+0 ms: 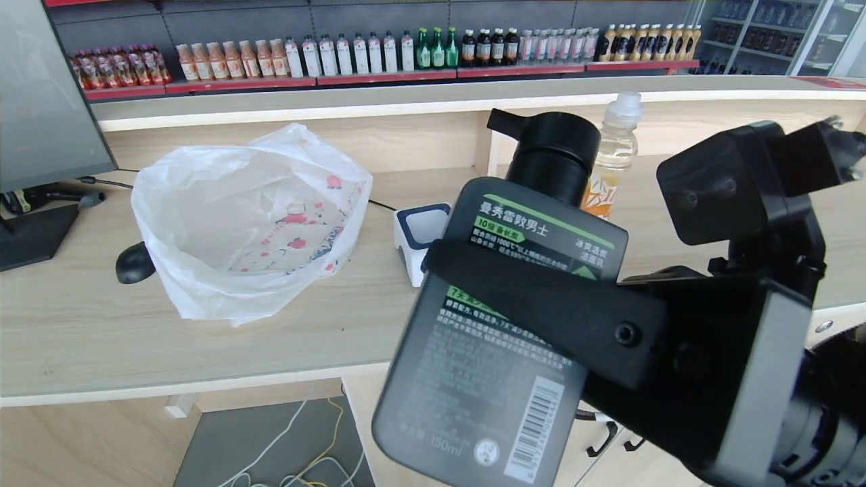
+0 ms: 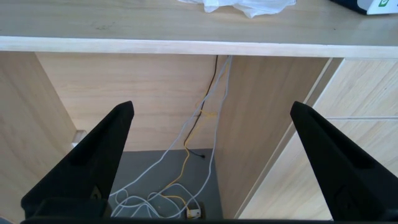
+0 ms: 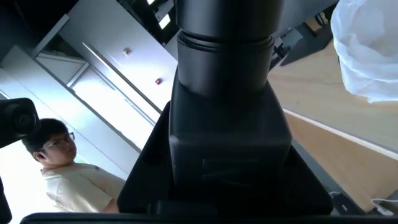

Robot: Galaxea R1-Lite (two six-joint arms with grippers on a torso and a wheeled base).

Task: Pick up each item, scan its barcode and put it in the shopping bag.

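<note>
One dark bottle (image 1: 487, 352) is hanging clamped in our right gripper (image 1: 446, 267) over the desk's (image 1: 81, 325) near edge, so we are looking to square its barcode (image 1: 538, 433) to the scanner (image 1: 416, 233) at its ten o'clock.

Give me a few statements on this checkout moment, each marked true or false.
1. The right gripper is shut on the dark pump bottle. True.
2. The dark pump bottle lies inside the shopping bag. False: it is held in the air, to the right of the bag.
3. The left gripper holds the drink bottle. False: it is open and empty below the counter edge; the drink bottle stands on the counter.
4. The held bottle's barcode faces the head camera. True.
</note>
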